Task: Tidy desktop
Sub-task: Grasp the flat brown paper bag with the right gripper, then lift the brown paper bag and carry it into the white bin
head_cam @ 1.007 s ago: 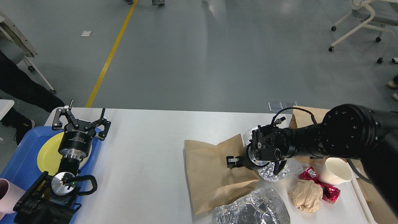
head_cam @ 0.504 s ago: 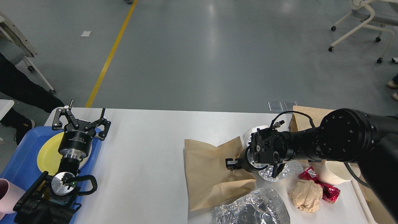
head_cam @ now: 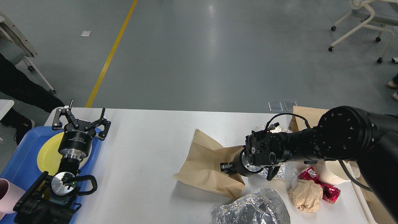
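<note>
Head view, one moment. Right tool sits at the near right part of the white surface, seen nearly end-on and dark. It appears closed on the right edge of the brown paper bag; the bag is tilted, its far corner raised off the surface, its left corner raised too. I judge the bag is gripped, though the fingers themselves are hard to separate.

Just behind and right of that tool: crumpled foil. Nearer me than the tool: a larger foil wad. Further right: a crumpled brown paper ball touching a red wrapper, then a white paper cup. A second brown bag lies beyond the arm at the far right edge.

Left tool hovers with fingers spread wide, holding nothing, above the far end of a blue tray with a yellow plate under it. A pink cup sits at the tray's near left.

Step in hand, my reading: clearing the litter, bag first. Plenty left; task looks early.

Next move calls for lifting the bag fully clear and carrying it to wherever waste goes. No bin shows here, so I cannot say which way. Risk: thin paper slipping or tearing, and dragging the foil along.
</note>
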{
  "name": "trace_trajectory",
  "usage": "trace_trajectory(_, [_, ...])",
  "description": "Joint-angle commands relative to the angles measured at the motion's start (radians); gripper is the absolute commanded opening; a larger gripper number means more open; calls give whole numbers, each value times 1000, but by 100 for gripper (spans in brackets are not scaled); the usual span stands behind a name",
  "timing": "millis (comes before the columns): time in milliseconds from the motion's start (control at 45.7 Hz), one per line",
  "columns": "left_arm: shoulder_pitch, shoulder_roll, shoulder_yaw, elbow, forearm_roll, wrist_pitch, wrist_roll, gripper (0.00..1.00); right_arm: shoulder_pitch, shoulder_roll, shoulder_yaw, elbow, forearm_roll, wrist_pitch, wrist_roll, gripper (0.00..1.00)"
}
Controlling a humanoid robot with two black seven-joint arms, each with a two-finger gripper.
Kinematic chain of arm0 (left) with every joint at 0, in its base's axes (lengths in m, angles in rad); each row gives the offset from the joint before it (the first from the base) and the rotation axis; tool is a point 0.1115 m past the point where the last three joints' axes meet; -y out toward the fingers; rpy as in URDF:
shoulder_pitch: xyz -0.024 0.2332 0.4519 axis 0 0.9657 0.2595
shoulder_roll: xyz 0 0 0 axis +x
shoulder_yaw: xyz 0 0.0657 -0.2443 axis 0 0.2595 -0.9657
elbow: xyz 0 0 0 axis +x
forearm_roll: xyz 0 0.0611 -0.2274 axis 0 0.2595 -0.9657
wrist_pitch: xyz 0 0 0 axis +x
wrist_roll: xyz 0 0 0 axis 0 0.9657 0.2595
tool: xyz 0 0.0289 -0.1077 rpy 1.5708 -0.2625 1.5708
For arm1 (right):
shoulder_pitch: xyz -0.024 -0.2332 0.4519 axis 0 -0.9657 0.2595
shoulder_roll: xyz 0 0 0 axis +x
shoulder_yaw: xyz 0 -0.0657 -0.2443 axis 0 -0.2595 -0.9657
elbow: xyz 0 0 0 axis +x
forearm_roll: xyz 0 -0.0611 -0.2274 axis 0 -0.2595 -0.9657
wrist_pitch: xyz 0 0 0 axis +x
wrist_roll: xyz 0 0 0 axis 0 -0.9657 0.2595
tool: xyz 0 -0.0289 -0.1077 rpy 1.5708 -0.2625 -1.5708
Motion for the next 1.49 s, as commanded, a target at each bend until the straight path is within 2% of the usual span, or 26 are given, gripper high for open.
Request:
trace_trajectory(0, [0,-1,0,0,0,0,0,96,25,0,4,19,2,-1,0,0])
trace_trajectory(328, [0,0,0,0,0,-1,0,96,111,-17,15,82,107,27,-2,0])
trace_trajectory(482, [0,0,0,0,0,0,0,96,197,-63,15,101,179,182,-3,0])
trace_trajectory(657, [0,0,0,0,0,0,0,96,333,-123,7,167,232,267,-3,0])
trace_trajectory(832, [0,0,0,0,0,0,0,96,516,-186,-36,243,234,435,-2,0])
trace_trajectory(1007, [0,0,0,2,0,-1,0,96,737,-276,-128,338,234,492,-2,0])
trace_trajectory(1073, [0,0,0,2,0,0,0,96,859,-313,-195,368,234,557,0,0])
trace_trajectory(1139, [2,0,0,2,0,0,0,96,922,-330,-229,383,232,616,1,0])
trace_trajectory(1226, [0,0,0,2,0,0,0,96,973,-347,-280,424,234,625,4,0])
trace_trajectory(1336, [0,0,0,2,0,0,0,96,990,-341,-352,453,251,587,23,0])
trace_trajectory(1467, [0,0,0,2,0,0,0,96,1011,-332,-458,461,288,565,101,0])
